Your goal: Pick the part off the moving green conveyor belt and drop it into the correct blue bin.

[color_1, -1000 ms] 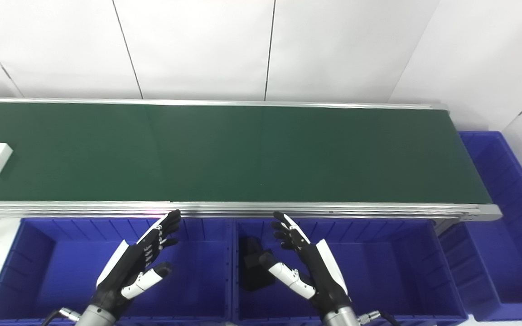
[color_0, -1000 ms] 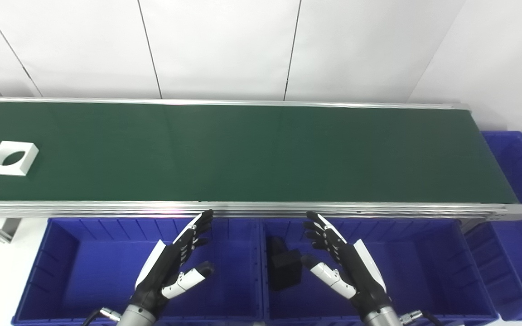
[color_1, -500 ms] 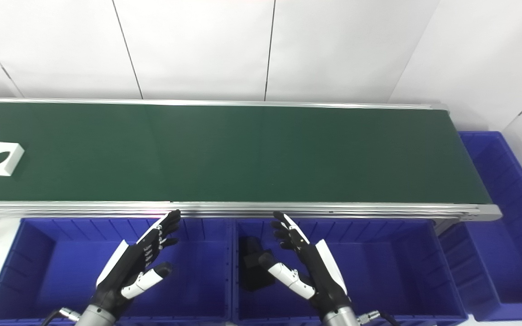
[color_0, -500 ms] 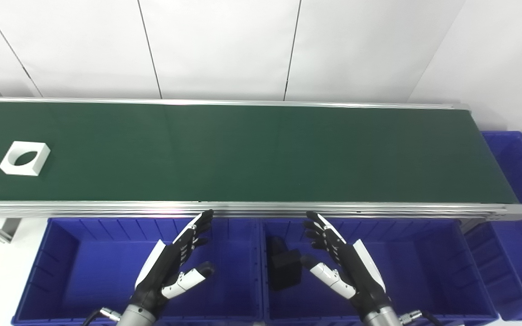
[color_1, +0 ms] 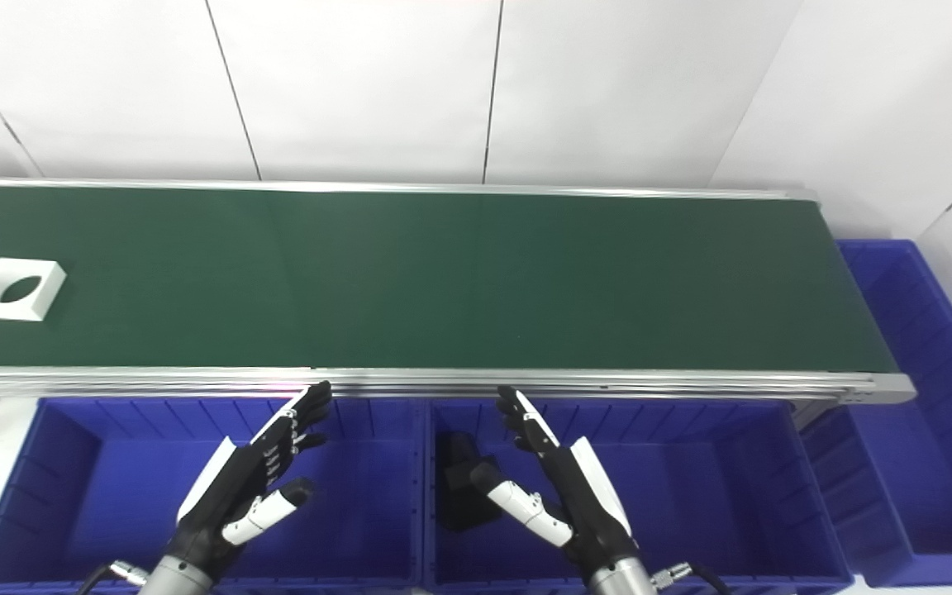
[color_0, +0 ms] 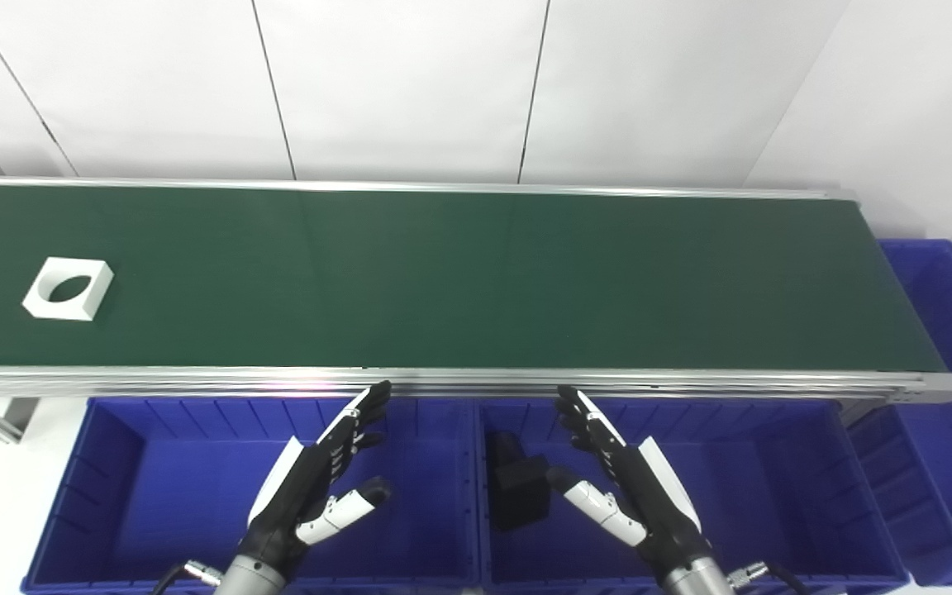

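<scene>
Nearest the lower edge, my left hand (color_0: 315, 483) hangs over the left blue bin (color_0: 125, 496), fingers spread wide and thumb apart, holding nothing. My right hand (color_0: 625, 487) hangs over the middle blue bin (color_0: 773, 496), likewise spread and empty. Both sets of fingertips end just short of the near aluminium rail (color_0: 459, 382), which borders the belt along its whole length.

A black block (color_0: 517, 487) lies in the middle bin near its left wall, just beside my right thumb; the floor of the left bin around my hand shows bare. A third blue bin (color_0: 951, 330) stands past the belt's right end.

Beyond the rail, the green conveyor belt (color_0: 476, 281) runs across the view, its surface in front of both hands unoccupied. The part (color_0: 68, 288), a white square block with a round hole, lies flat on the belt at far left, well apart from my left hand and nearer the near rail than the far rail (color_0: 410, 188). Behind stands a white panelled wall (color_0: 410, 83). I can read no writing anywhere.
</scene>
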`<state>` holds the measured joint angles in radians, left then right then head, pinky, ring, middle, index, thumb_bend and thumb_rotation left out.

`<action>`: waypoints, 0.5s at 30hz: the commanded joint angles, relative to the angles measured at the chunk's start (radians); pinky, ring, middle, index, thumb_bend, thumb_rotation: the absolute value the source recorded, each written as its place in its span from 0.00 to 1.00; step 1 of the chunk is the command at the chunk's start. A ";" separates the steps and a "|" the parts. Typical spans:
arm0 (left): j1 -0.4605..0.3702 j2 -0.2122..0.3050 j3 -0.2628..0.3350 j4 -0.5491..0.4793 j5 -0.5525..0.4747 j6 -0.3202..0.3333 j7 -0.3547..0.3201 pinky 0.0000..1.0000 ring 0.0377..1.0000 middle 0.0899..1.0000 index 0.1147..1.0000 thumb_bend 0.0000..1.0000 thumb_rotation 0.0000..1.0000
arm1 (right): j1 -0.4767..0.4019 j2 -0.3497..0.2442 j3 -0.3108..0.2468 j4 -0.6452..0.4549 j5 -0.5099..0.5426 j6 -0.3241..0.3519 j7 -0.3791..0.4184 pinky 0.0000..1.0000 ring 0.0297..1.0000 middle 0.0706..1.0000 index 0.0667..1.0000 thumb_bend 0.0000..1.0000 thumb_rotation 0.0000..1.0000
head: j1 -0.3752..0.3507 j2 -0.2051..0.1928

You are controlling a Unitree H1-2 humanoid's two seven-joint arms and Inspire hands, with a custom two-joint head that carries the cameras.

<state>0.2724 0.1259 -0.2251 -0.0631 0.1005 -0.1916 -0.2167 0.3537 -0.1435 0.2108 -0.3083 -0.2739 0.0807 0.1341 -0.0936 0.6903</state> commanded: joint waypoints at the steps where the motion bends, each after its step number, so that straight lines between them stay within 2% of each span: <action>1: -0.011 -0.004 0.000 -0.002 0.005 -0.044 0.012 0.88 0.94 0.95 0.93 0.77 0.76 | -0.005 -0.002 -0.005 -0.009 -0.003 -0.007 -0.007 0.88 0.91 0.92 0.96 0.68 0.86 | 0.015 -0.009; 7: -0.008 -0.012 -0.004 0.015 0.006 -0.052 0.017 0.88 0.94 0.96 0.92 0.77 0.74 | -0.001 -0.007 -0.007 -0.002 -0.001 -0.024 -0.006 0.88 0.92 0.94 0.97 0.66 0.87 | 0.047 -0.039; 15: -0.011 -0.015 -0.012 0.031 0.013 -0.064 0.019 0.88 0.95 0.97 0.92 0.78 0.75 | -0.002 -0.012 -0.009 0.017 0.008 -0.049 -0.010 0.89 0.92 0.92 0.97 0.64 0.87 | 0.053 -0.049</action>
<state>0.2714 0.1201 -0.2369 -0.0148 0.1126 -0.2110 -0.2087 0.3572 -0.1511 0.2066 -0.2758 -0.2731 0.0780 0.1333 -0.0399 0.6427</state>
